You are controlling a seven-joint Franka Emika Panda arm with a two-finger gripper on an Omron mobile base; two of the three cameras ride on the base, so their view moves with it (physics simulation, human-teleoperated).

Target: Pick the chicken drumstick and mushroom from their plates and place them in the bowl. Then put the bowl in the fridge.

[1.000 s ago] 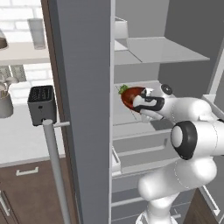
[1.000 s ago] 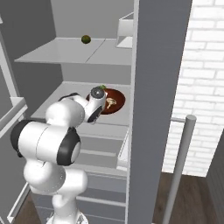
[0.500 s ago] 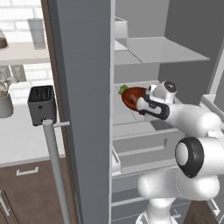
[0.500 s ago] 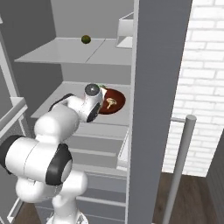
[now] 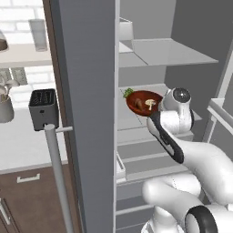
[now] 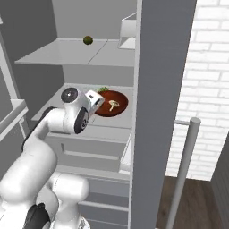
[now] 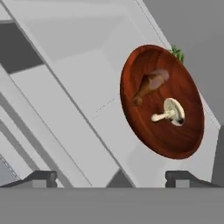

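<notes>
Now the bowl is sitting on a middle shelf inside the fridge, and the chicken drumstick and the mushroom are lying inside it, close together but apart. In the hand view the drumstick is pointing its thin end toward the near rim, and the mushroom is lying on its side just beside it. A small green leafy thing is showing behind the far rim of the bowl.

The gripper is standing wide open and is holding nothing; its two dark fingertips are well apart, and the bowl is lying ahead of them, off to one side of the hand's centre line. In the right base view the hand is sitting just beside the near edge of the bowl; whether it is touching the rim I cannot tell from here, but it looks free.

I am judging that the bowl is already placed, so the coming move is a straight pull back out of the fridge, away from the bowl, without knocking it.

The shelf is pale grey and flat. On the shelf above, a small dark green round thing is resting. The fridge door is standing open, with its long handle in front, and a toaster is sitting on the counter beyond it.
</notes>
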